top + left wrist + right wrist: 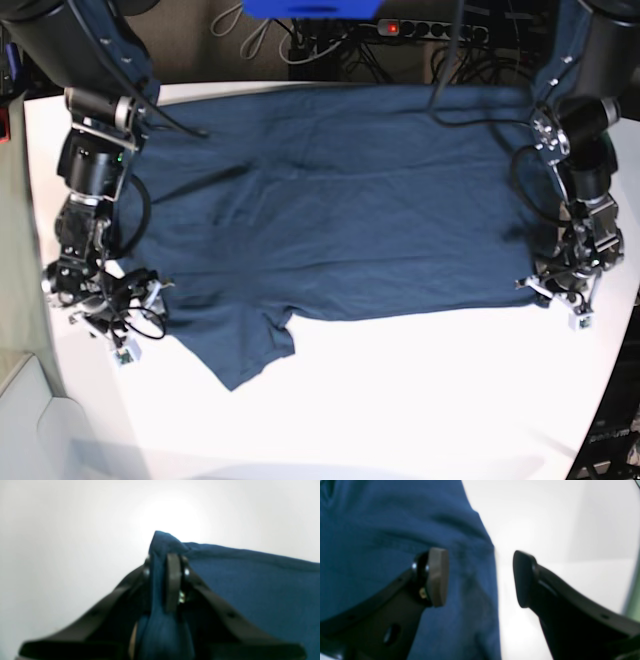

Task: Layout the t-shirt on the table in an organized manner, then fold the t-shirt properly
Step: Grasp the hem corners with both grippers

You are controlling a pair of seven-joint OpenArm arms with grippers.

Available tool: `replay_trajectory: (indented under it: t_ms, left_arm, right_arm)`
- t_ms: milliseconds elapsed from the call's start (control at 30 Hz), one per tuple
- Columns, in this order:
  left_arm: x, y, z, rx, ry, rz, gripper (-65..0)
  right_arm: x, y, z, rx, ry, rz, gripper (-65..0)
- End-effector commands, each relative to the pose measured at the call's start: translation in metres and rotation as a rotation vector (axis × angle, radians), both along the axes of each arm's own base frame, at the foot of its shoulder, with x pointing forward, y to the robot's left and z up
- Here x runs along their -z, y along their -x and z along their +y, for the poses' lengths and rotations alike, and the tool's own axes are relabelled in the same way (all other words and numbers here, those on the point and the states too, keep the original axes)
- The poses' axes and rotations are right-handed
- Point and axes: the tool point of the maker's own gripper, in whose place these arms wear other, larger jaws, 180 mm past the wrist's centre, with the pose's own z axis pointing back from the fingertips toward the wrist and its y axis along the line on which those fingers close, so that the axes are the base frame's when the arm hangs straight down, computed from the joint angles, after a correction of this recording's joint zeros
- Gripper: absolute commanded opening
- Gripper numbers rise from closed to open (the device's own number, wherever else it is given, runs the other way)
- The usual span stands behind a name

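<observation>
We see a matte white worktop (400, 400) with cables along its far edge. The dark navy-blue cloth t-shirt (340, 210) lies spread across it. Our left gripper (163, 572) pinches a bunched shirt corner; our right gripper (480, 577) stands spread over the shirt's edge. Both wrist views are blurred.

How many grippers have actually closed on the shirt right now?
1. The left gripper pinches a corner of the t-shirt; the right gripper straddles the opposite edge, jaws open.
</observation>
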Motion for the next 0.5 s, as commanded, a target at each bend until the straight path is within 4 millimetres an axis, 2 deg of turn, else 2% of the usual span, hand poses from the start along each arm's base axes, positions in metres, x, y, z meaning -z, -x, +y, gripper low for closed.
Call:
replay_trajectory:
  t_ms: [0, 133, 367, 467]
  left_arm:
    - [0.0, 0.0, -0.001, 0.016, -0.007, 0.029, -57.3]
    - [0.0, 0.0, -0.001, 0.017, -0.008, 0.03, -59.9]
    - [0.0, 0.0, -0.001, 0.017, -0.009, 0.031, -61.7]
    - [0.0, 0.0, -0.001, 0.017, -0.009, 0.031, -61.7]
  right_arm:
    - [-0.018, -0.013, -0.01, 0.012, -0.003, -0.061, -25.0]
    - [-0.007, -0.018, -0.002, 0.001, -0.067, -0.076, -24.9]
    - [0.002, -0.02, -0.008, 0.009, -0.119, -0.09, -25.2]
    - [0.002, -0.02, -0.007, 0.009, -0.123, -0.098, -30.1]
